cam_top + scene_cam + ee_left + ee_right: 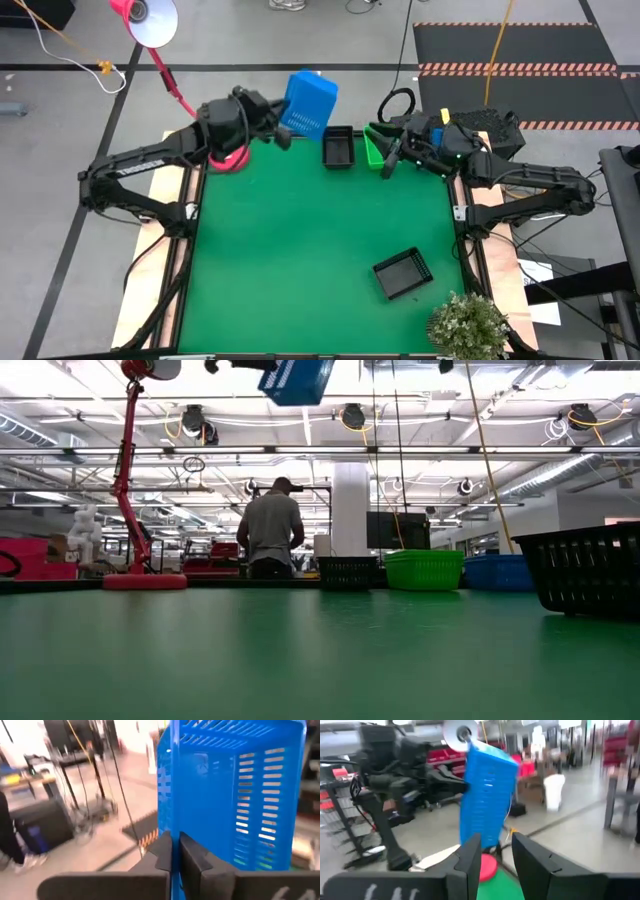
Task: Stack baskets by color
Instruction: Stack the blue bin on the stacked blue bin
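Observation:
My left gripper (283, 128) is shut on a blue basket (311, 102), which it carries high over the table's far edge; the low view shows this basket (297, 380) at the top. My right gripper (495, 865) stands open and raised at the far right, holding nothing, beside a green basket (373, 148). A black basket (338, 147), the green basket (424, 570) and another blue basket (497, 572) rest on their bottoms along the far edge. A second black basket (402, 273) sits near the right front. My left gripper pinches one wall of the blue basket at its rim (172, 832) between the two fingers (192, 857). The fingers come at it about level. The basket is lifted clear of the table, turned on its side, and stretches away beyond the fingertips.
A pink lamp stands with its round base (230, 158) at the far left, under my left arm, its head (150, 20) beyond the table. A potted plant (468, 322) sits at the near right corner. A person (272, 530) stands in the room behind.

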